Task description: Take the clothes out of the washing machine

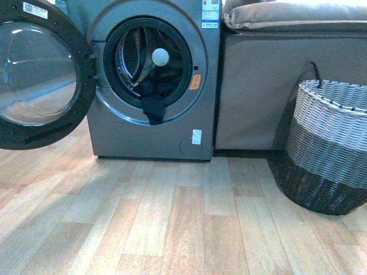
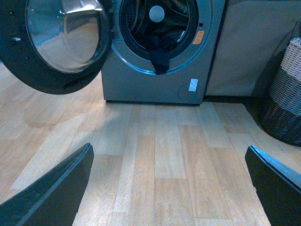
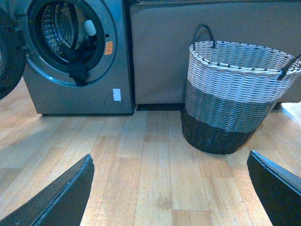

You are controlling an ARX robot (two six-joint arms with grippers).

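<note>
The grey washing machine [image 1: 172, 129] stands at the back left with its round door [image 1: 34, 74] swung open to the left. Dark clothes [image 1: 153, 103] lie in the drum mouth, a flat strip hanging over the porthole rim. A white ball [image 1: 160, 57] sits above them in the drum. The same clothes [image 2: 160, 59] show in the left wrist view and again as clothes [image 3: 77, 70] in the right wrist view. My left gripper [image 2: 169, 160] is open over bare floor, far from the machine. My right gripper [image 3: 170, 162] is open too, with nothing between its fingers. Neither arm shows in the front view.
A woven basket [image 1: 327, 149], pale on top and black below, stands on the floor at the right; the basket [image 3: 230, 94] is close ahead of the right gripper. A grey covered unit [image 1: 269, 86] with a cushion fills the back right. Wood plank floor [image 1: 183, 217] lies between me and the machine.
</note>
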